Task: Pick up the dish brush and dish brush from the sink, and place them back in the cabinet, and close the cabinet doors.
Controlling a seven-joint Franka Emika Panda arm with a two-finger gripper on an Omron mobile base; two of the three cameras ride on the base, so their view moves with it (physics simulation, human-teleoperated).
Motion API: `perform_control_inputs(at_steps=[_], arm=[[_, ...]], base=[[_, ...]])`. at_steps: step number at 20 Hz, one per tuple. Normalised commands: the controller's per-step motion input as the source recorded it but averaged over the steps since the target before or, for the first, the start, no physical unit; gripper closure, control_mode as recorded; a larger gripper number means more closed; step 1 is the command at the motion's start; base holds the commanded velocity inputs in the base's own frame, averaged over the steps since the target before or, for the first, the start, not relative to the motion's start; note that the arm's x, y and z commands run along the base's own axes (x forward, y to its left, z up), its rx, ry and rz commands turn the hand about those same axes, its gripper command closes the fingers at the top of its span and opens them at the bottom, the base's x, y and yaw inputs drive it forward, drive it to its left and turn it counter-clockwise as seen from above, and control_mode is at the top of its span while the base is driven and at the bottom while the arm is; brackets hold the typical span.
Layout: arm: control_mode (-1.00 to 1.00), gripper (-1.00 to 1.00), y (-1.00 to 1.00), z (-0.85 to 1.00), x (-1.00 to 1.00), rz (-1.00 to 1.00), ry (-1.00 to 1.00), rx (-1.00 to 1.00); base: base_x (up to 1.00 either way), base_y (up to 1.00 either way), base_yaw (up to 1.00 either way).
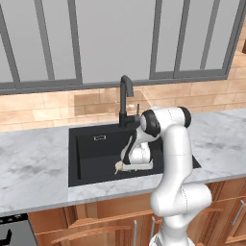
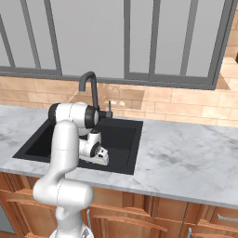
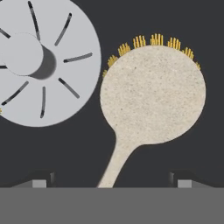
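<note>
The arm reaches down into the sink (image 1: 86, 139), the black basin set in the marble counter (image 1: 33, 168), with the gripper (image 3: 111, 180) lowered close over the basin floor. Its jaws stand wide apart — nothing is between them but the brush handle, and neither fingertip touches it.

In the hand view one dish brush (image 3: 151, 98) lies flat on the sink bottom, back upward: a round tan head with a fringe of yellow bristle tips showing past its far edge, and a narrow handle tapering down toward the bottom of the view. The handle runs between the two fingertips, nearer the left one than the right, and leans slightly, so the head sits up and to the right of the gap's centre line. Just beside the head, on its left, is the grey drain strainer (image 3: 37, 61) — close but apart from the brush.

From the left base view the brush (image 1: 118, 166) shows as a small tan shape on the basin floor near the front wall, just beside the wrist.

Judgement: the long axis lies roughly across the closing direction, which suits a pinch on the handle. A short descent seems all that remains before closing.
</note>
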Motion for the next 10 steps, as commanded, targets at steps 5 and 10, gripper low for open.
perform_control_inputs(at_steps=[5,10], arm=[[-1.0,-1.0,0.0,0.0,0.0,0.0,0.0,0.0],[-1.0,-1.0,0.0,0.0,0.0,0.0,0.0,0.0]], base=[[0.0,0.0,0.0],[0.0,0.0,0.0]])
